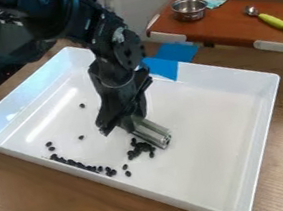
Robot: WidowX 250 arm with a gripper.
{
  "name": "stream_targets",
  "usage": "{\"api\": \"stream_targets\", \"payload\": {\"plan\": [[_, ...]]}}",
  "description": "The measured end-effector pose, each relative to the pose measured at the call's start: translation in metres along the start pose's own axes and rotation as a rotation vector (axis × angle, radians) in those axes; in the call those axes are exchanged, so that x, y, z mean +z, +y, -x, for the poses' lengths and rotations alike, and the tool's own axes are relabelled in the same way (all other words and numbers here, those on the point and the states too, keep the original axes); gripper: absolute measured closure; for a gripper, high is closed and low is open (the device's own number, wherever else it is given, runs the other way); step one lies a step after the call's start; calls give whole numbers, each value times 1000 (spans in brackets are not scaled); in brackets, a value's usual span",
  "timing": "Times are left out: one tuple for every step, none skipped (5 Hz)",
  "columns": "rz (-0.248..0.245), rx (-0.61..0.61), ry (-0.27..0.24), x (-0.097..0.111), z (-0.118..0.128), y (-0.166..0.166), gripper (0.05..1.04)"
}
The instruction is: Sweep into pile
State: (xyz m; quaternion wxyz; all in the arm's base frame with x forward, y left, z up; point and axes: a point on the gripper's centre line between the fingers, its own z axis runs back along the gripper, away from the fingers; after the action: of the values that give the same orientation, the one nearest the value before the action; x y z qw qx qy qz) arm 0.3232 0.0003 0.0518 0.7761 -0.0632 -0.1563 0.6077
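Note:
The black gripper (128, 121) hangs down over the middle of the white tray, shut on a silvery grey ridged tool (153, 132). The tool slants down to the right, its far end low over the tray floor. Right beside that end, on its left, lies a small cluster of black beans (141, 148). A curved line of beans (79, 165) runs along the tray's front left wall. Single beans lie apart from these, one (82, 105) toward the back and one (81, 137) left of the gripper.
The white tray (274, 106) has raised walls all around and stands on a wooden table (40, 194). Blue tape (163, 68) covers part of its back wall. Behind, a red-brown surface (227, 30) holds a metal bowl (190, 9) and a spoon with a yellow-green handle (273, 21).

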Motion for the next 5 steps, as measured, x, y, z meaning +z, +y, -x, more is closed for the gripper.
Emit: {"api": "stream_targets", "payload": {"plan": [[-20, 46, 78, 15, 9, -16, 743], [-8, 96, 119, 38, 7, -41, 743], [-18, 135, 138, 48, -10, -39, 743], [54, 113, 140, 55, -2, -67, 743], [42, 79, 120, 27, 22, -78, 743]]}}
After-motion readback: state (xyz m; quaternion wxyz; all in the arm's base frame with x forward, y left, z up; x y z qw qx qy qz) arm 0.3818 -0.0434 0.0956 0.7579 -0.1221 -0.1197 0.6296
